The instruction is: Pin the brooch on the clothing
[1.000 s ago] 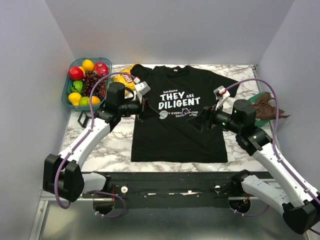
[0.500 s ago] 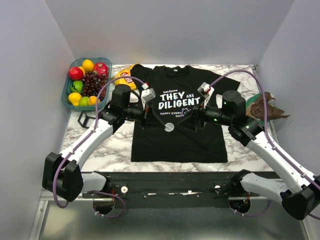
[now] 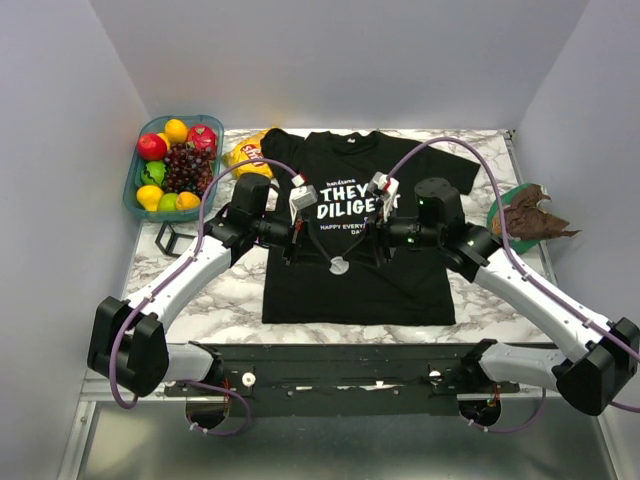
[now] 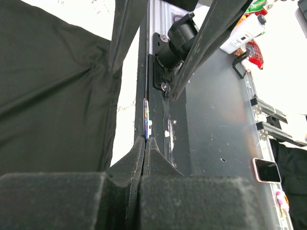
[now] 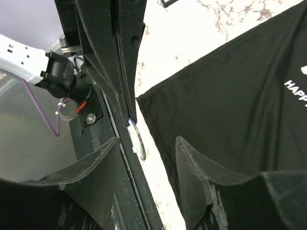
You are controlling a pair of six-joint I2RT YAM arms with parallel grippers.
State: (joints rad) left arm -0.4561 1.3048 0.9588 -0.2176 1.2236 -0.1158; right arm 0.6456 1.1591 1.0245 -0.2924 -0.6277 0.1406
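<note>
The clothing (image 3: pixel 350 290) is a black T-shirt with white print, lying flat on the marble table (image 3: pixel 235 290). It also fills the left of the left wrist view (image 4: pixel 53 96) and the right of the right wrist view (image 5: pixel 240 96). My left gripper (image 3: pixel 330 256) hovers over the shirt's middle, shut (image 4: pixel 145 139) on the brooch (image 3: pixel 340 266), a small round pale disc seen edge-on (image 4: pixel 147 117). My right gripper (image 3: pixel 362 252) faces it from the right with jaws apart (image 5: pixel 147 143). The brooch (image 5: pixel 137 139) hangs between the right fingers, touching neither.
A blue tub of fruit (image 3: pixel 170 165) stands at the back left, with a yellow snack bag (image 3: pixel 245 155) beside the shirt's shoulder. A green plate with a brown crumpled thing (image 3: pixel 525 212) sits at the right edge. A small black frame (image 3: pixel 170 238) lies left of the left arm.
The right arm has swung left across the shirt to meet the left gripper, and its jaws have narrowed. The left gripper has carried the brooch a little right and nearer.
</note>
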